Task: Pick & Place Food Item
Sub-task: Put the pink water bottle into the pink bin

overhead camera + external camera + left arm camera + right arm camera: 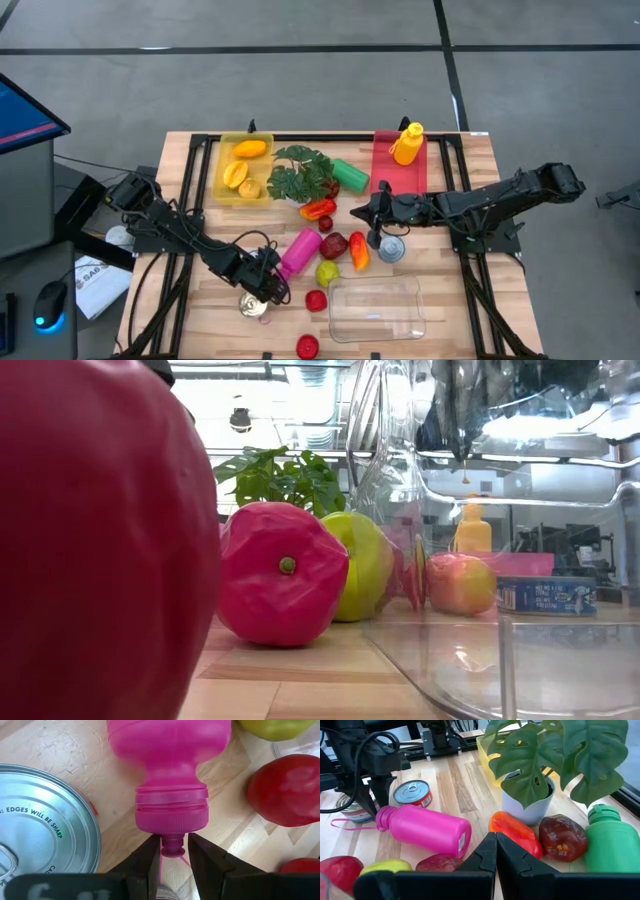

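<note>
progress is early: left gripper (173, 855) is part open at the pink bottle's cap nub, bottle lying on the table (200, 310), clear container (378, 308) empty, right gripper (496, 851) closed on nothing.

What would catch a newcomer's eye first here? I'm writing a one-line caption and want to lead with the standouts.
The pink bottle lying on its side mid-table stands out most, with the left gripper's part-open jaws at the small nub on its cap, next to a tin can. Behind it, the leafy potted plant rises among red and green toy produce, and the right gripper, jaws shut, hovers nearby.
</note>
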### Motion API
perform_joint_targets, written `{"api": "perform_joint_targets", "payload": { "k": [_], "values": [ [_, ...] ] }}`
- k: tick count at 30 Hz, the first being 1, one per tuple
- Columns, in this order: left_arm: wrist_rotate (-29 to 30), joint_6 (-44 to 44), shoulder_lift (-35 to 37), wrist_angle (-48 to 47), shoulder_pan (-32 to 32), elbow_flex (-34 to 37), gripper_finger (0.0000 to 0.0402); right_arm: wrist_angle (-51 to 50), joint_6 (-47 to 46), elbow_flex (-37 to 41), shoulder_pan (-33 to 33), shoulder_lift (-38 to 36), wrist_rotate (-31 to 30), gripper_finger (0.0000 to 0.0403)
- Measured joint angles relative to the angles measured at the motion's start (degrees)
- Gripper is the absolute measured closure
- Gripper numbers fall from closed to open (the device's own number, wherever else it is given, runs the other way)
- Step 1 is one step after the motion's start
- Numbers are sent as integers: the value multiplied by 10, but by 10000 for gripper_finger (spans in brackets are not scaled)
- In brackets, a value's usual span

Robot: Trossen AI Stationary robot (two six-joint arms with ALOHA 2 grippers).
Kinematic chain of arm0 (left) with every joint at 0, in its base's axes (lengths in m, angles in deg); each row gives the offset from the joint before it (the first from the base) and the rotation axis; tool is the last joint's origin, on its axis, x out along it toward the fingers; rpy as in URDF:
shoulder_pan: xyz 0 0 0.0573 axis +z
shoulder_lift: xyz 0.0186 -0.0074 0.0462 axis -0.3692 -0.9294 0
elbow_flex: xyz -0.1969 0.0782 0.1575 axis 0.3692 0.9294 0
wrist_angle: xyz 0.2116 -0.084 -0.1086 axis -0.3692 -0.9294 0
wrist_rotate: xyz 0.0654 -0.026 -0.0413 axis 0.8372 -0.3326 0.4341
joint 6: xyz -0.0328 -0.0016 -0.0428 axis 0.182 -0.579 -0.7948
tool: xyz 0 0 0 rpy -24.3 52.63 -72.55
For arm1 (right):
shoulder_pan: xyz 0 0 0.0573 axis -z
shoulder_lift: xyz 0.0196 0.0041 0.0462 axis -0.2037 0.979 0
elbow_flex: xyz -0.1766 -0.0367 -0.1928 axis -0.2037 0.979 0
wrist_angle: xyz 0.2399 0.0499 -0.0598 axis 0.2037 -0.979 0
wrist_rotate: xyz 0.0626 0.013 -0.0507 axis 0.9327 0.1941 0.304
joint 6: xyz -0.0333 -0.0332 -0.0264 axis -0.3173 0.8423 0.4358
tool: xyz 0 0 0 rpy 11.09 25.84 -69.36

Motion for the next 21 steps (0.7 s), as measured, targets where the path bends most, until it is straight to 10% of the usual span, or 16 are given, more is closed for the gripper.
{"api": "perform_joint_targets", "payload": {
  "k": [21],
  "values": [
    [-37,17,0,2,4,0,310,0,0,0,0,0,0,401]
  ]
}}
